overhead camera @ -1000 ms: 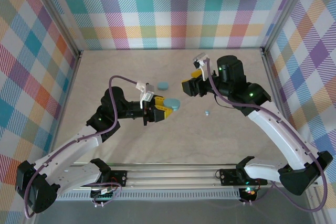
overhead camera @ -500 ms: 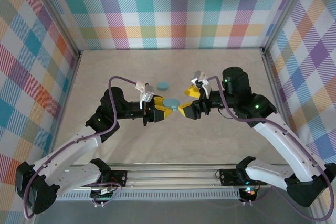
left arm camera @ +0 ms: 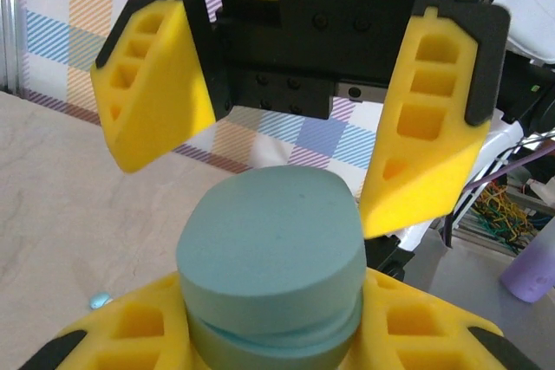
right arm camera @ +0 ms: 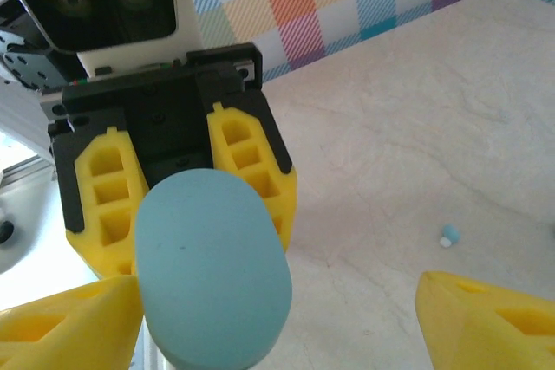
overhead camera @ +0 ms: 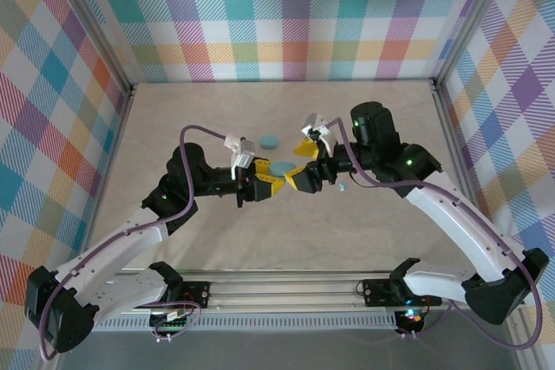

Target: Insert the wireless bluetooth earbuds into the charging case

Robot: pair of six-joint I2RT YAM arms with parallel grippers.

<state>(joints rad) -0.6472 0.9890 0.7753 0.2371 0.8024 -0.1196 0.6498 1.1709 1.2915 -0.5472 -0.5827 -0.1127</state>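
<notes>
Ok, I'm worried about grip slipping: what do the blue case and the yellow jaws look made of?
The charging case: likely matte moulded plastic, pale blue, no glare, seam round its middle. Yellow jaws of the right gripper: probably printed plastic, dull, with open rectangular pockets.

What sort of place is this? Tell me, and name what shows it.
Probably a robot test cell in a lab: plaid-patterned walls box in a marble-look tabletop, and the left arm and right arm are bolted to a metal rail at its near edge.
</notes>
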